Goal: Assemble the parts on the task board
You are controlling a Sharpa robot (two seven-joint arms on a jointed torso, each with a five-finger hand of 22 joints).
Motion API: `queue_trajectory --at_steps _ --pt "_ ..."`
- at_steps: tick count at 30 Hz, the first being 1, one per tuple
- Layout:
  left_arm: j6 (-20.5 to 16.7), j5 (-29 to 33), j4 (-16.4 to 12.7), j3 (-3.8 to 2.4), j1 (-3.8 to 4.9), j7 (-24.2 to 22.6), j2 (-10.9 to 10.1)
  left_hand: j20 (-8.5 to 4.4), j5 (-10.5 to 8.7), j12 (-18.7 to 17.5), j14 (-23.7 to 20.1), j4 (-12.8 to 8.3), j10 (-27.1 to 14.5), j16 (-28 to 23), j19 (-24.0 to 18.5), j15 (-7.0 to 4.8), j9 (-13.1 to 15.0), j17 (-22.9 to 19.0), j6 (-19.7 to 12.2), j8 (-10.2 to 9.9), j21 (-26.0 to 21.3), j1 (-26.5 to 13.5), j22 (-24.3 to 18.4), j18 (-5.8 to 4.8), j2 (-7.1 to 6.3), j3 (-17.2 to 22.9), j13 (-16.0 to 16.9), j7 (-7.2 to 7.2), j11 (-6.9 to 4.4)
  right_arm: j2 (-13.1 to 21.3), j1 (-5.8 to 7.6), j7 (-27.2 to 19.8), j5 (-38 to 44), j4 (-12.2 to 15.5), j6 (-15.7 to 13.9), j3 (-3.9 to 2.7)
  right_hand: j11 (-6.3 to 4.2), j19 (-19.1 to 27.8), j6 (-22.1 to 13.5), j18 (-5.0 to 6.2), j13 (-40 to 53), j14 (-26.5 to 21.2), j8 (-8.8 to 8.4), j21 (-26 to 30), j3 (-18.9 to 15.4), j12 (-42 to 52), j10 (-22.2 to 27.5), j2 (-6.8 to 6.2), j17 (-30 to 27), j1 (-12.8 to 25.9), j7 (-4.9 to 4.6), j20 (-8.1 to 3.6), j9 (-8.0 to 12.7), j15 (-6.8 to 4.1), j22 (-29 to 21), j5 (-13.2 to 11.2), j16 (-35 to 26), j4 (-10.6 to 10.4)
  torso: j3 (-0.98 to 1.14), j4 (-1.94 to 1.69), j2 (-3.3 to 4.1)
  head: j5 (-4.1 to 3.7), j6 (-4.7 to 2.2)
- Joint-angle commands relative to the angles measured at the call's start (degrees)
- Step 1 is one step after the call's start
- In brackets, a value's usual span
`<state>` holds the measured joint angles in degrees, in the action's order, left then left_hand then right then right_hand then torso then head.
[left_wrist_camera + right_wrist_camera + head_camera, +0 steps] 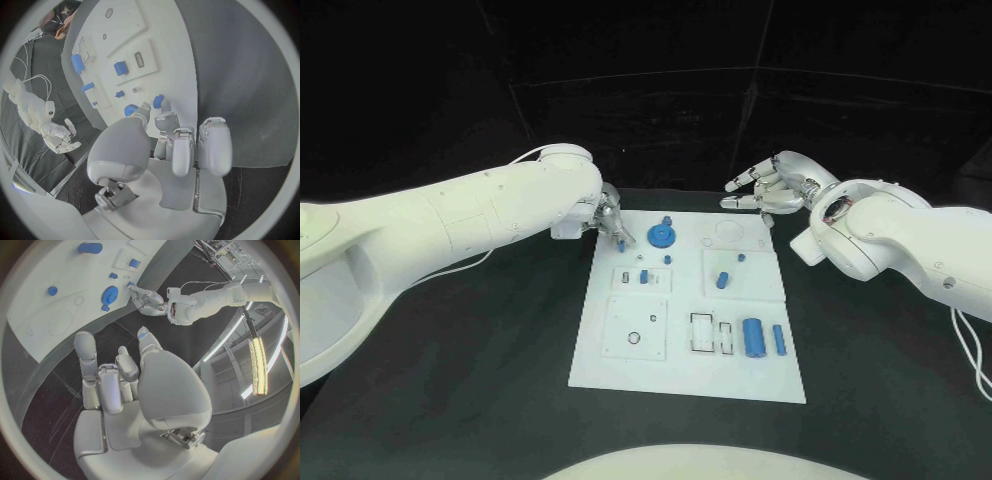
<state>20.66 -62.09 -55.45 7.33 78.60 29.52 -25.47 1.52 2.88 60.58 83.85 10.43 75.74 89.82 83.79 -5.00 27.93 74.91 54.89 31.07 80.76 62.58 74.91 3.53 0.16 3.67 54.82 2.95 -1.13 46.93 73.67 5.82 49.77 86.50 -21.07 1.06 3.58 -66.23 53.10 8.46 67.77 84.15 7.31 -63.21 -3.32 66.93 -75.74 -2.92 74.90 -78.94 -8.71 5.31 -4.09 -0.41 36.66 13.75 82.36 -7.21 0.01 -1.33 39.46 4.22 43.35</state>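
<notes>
the white board (689,380) lies in the middle of the black table (473,400). small blue parts lie on it, and a blue gear (662,236) sits near its far edge. the left hand (612,224) is at the board's far left corner, just beside the gear, fingers a little apart, holding nothing. the right hand (769,188) hangs past the far right corner, fingers spread and empty.

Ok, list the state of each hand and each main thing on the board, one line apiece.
left hand: at the board's far left corner, holding nothing visible.
right hand: raised beyond the board's far edge, fingers apart, empty.
task board: flat on the table.
blue gear: lying on the board.
blue cylinder: lying on its side.
</notes>
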Motion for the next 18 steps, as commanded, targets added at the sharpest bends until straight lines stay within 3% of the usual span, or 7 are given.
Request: queue_trajectory --at_steps 1,10,18 --pt "0.7 -0.3 -0.1 -0.03 0.07 0.2 0.1 0.26 -0.06 -0.2 6.2 -0.5 -0.5 0.2 -0.1 0.44 -0.1 15.1 0.2 -0.1 -0.3 0.8 1.2 -0.37 0.11 0.0 -0.1 0.01 -0.04 -0.1 0.13 -0.4 -0.1 0.0 0.3 -0.03 -0.01 0.1 -0.3 0.77 0.0 2.5 0.19 0.2 -0.1 -0.2 0.3 0.53 0.0 0.2 0.04 -0.02 0.1 -0.41 -0.1 0.2 -0.3 -0.1 -0.01 -0.01 0.02 0.06 0.08" --pt "0.9 -0.3 0.1 -0.03 0.06 0.3 0.2 0.25 -0.07 -0.2 6.2 -1.9 -0.6 0.2 -0.1 0.42 -0.4 15.1 0.2 -0.2 -0.3 2.9 1.2 -0.36 1.31 0.8 -0.3 -0.03 -0.08 -0.1 0.13 -0.4 -0.1 0.0 0.3 -0.03 -0.01 0.1 -0.3 0.77 0.0 2.5 0.21 0.2 -0.1 -0.2 0.2 0.60 0.0 0.1 0.05 -0.02 0.1 -0.41 -0.1 0.3 -0.3 -0.1 0.01 -0.03 0.01 0.05 0.12" --pt "0.4 0.5 0.0 -0.03 0.06 0.2 0.3 -0.07 -0.01 -0.9 6.2 -6.9 -1.2 0.2 -0.3 0.05 -1.2 15.1 -0.8 -0.9 -0.7 10.2 0.9 -0.26 5.00 7.6 -1.1 -0.43 -0.49 -0.1 0.13 -0.4 -0.1 0.0 0.3 -0.03 -0.01 0.1 -0.3 0.77 0.0 2.5 0.22 0.2 -0.1 -0.2 0.2 0.66 0.0 0.1 0.05 -0.02 0.1 -0.42 -0.1 0.3 -0.3 -0.1 0.02 0.01 0.02 0.16 0.32"
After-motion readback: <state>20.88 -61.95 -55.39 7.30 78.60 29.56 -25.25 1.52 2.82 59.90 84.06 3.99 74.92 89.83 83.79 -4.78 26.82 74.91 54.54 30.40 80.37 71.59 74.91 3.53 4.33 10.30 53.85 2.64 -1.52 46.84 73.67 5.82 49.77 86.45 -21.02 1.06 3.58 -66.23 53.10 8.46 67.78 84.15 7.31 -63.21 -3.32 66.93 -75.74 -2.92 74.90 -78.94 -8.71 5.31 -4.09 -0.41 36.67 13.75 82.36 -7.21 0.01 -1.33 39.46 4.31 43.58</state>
